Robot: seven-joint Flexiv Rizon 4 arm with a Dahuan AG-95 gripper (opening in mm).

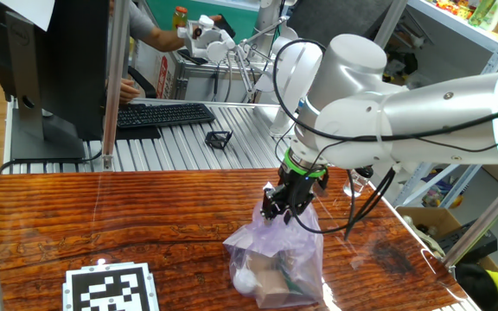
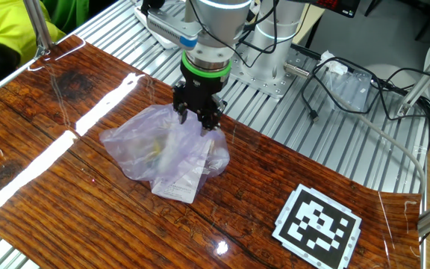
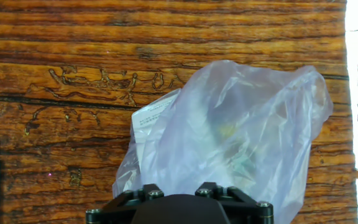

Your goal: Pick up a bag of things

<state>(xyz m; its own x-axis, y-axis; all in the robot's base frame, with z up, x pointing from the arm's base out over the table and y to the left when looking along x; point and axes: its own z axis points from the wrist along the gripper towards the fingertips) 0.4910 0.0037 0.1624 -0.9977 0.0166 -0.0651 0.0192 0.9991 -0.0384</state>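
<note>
The bag of things is a crinkly pale-lavender plastic bag on the wooden table. A white ball and a tan item show through it. My gripper stands straight down over the bag, its fingers pinched on the bag's gathered top. In the other fixed view the gripper grips the far edge of the bag, and a white paper tag lies at the bag's near edge. In the hand view the bag fills the middle with the tag at its left; the fingertips are hidden.
A black-and-white marker card lies on the table near the bag, also in the other fixed view. A keyboard, a monitor and a small black object sit on the metal bench behind. A metal post stands there.
</note>
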